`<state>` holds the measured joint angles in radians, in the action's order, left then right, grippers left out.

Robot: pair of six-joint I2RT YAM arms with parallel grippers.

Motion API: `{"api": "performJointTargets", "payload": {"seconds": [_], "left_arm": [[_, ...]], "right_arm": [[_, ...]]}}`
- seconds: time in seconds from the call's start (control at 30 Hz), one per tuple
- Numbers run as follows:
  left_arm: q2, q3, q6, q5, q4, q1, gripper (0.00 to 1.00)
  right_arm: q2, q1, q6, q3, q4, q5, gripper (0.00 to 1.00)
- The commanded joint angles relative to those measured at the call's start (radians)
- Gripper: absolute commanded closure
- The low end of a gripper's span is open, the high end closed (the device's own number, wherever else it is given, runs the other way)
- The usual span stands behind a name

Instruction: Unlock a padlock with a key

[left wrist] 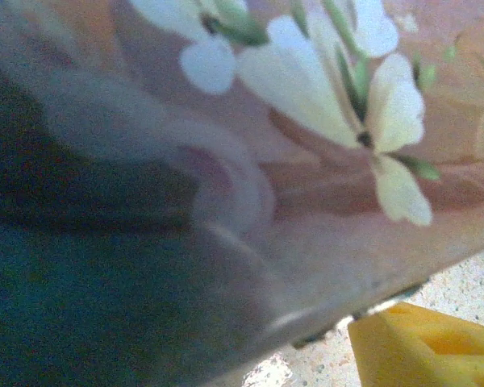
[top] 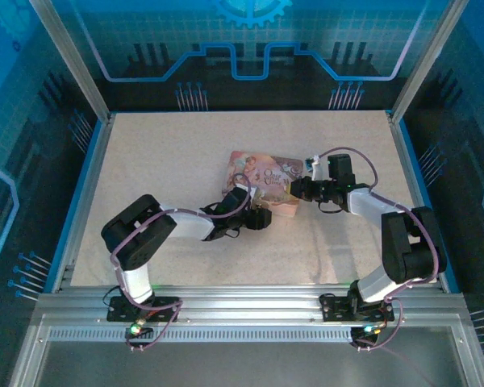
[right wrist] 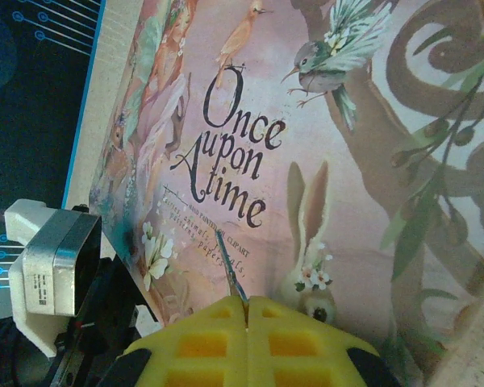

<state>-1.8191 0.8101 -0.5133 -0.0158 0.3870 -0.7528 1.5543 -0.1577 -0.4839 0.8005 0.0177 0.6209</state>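
two yellow pads (right wrist: 306,318) of the right end effector (right wrist: 246,305) are pressed together, pinching the key (right wrist: 230,270), a thin dark sliver sticking out just ahead of the tips. beyond the key lies the pink tin (right wrist: 347,161). the left end effector (top: 264,217) sits at the tin's other edge, facing the right one. one yellow finger (left wrist: 419,347) shows beside the tin; wide or narrow, i cannot tell. the tin rests on the bench (top: 161,161).
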Motion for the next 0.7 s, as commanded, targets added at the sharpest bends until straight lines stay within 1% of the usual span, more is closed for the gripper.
{"api": "performJointTargets", "payload": {"seconds": [0.0, 0.3, 0.67], "left_arm": [[-0.017, 0.036, 0.045, -0.031, 0.005, -0.002, 0.34], [-0.024, 0.073, 0.050, -0.021, 0.001, -0.003, 0.46], [-0.011, 0.084, 0.019, -0.015, 0.017, -0.005, 0.53]], "right_arm": [[0.007, -0.006, 0.026, -0.018, -0.090, -0.041, 0.98], [0.006, -0.005, 0.022, -0.020, -0.081, -0.035, 0.98], [0.004, -0.005, 0.019, -0.022, -0.076, -0.030, 0.98]]}}
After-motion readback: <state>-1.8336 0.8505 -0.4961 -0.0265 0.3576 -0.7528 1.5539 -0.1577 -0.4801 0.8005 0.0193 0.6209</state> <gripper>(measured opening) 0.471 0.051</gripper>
